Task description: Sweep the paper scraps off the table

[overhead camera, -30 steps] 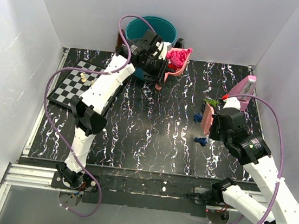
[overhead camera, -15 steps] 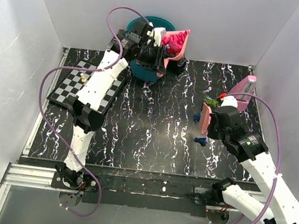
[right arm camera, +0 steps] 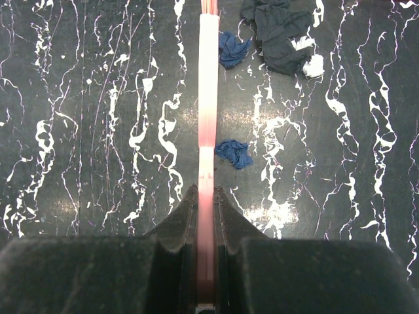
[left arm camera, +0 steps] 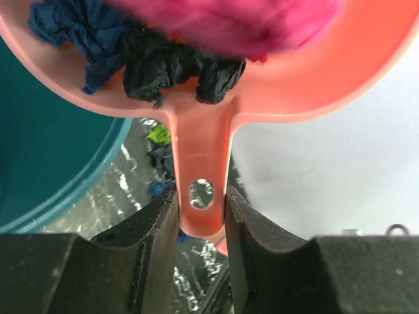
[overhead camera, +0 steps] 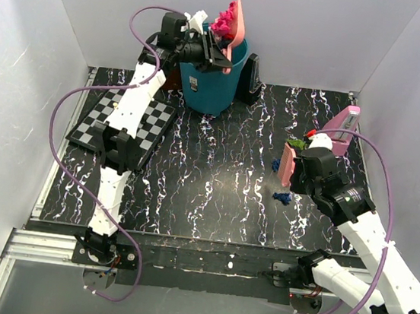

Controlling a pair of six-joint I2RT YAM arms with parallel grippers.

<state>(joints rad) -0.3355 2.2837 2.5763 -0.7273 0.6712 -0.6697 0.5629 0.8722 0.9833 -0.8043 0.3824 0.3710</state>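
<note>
My left gripper (overhead camera: 207, 52) is shut on the handle (left arm camera: 201, 170) of a pink dustpan (overhead camera: 235, 21). The pan is tipped steeply above a teal bin (overhead camera: 207, 88) and holds magenta (left arm camera: 222, 19), dark blue (left arm camera: 78, 33) and blackish (left arm camera: 177, 65) paper scraps. My right gripper (overhead camera: 303, 170) is shut on a flat pink sweeper (right arm camera: 207, 98) standing edge-on over the marbled table (overhead camera: 216, 173). Loose scraps lie by it: a blue one (overhead camera: 282, 198), another blue one (overhead camera: 276, 165), a green one (overhead camera: 297, 143). The right wrist view shows blue scraps (right arm camera: 234, 154) and a dark wad (right arm camera: 281, 33).
A chessboard (overhead camera: 115, 118) with small pieces lies at the back left under my left arm. A black block (overhead camera: 250, 78) stands right of the bin. A pink object (overhead camera: 344, 126) stands at the right edge. White walls close the back and sides.
My left arm has lifted the loaded dustpan from beside the bin to above its rim and tipped it steeply. My right arm has barely moved.
</note>
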